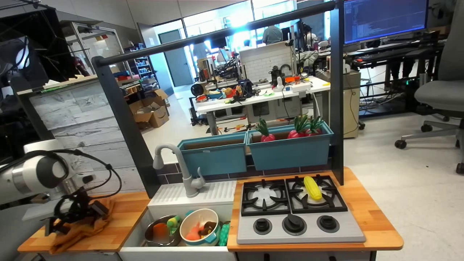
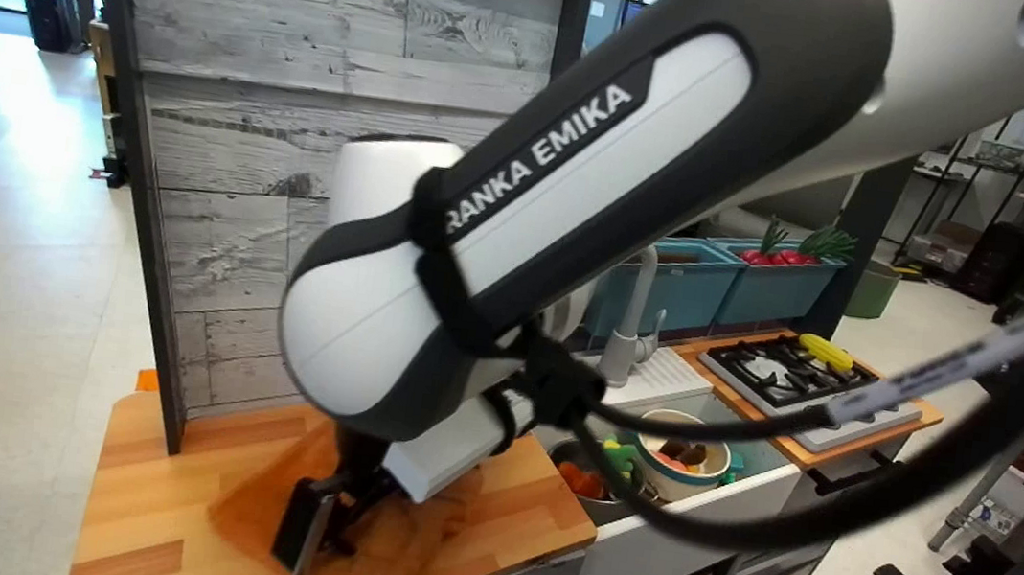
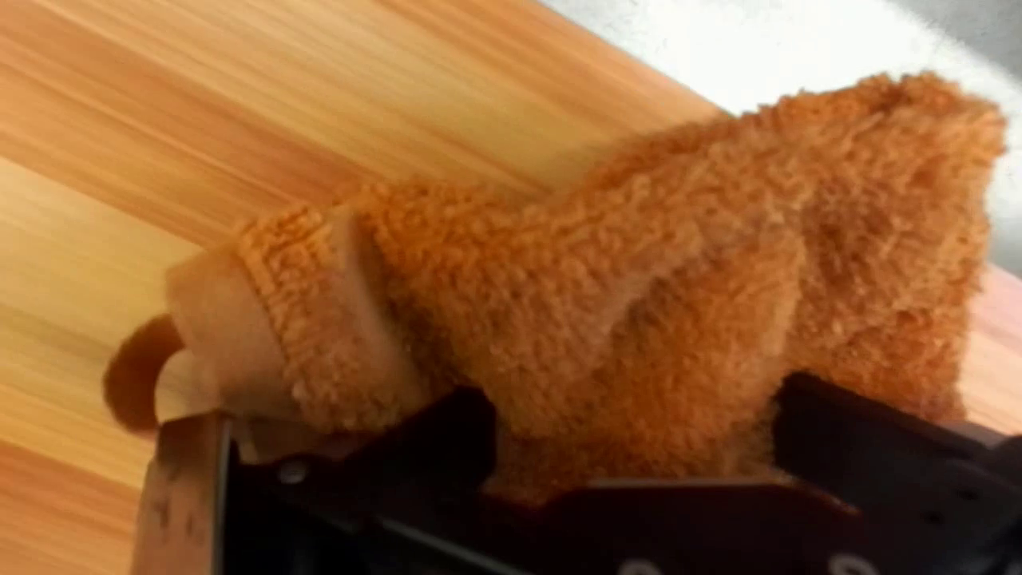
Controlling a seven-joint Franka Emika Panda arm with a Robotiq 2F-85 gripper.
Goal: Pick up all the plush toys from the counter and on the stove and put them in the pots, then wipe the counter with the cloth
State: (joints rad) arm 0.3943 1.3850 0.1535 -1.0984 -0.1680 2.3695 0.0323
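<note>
The tool (image 1: 77,218) there gapes wide over the cloth (image 3: 607,303) on the wooden bench (image 2: 146,497), plush toys (image 1: 195,232) in pots (image 1: 189,222) beside it, a yellow one (image 1: 312,188) farther off on the stove (image 1: 348,232), pale floor (image 1: 380,156) beyond.

On 1 side of sink (image 1: 174,255), gripper (image 1: 78,219), spread wide, is down at brownish cloth (image 1: 74,235) on wood counter (image 1: 125,216); in sink sit shiny pot (image 1: 175,240) & pale pot (image 1: 197,214), ea. w/ toys (image 1: 194,232) inside; on sink's other side, yellow toy (image 1: 312,188) lies on the stove (image 1: 271,237).

White-and-black arm (image 2: 610,175), black cables (image 2: 735,532)
</note>
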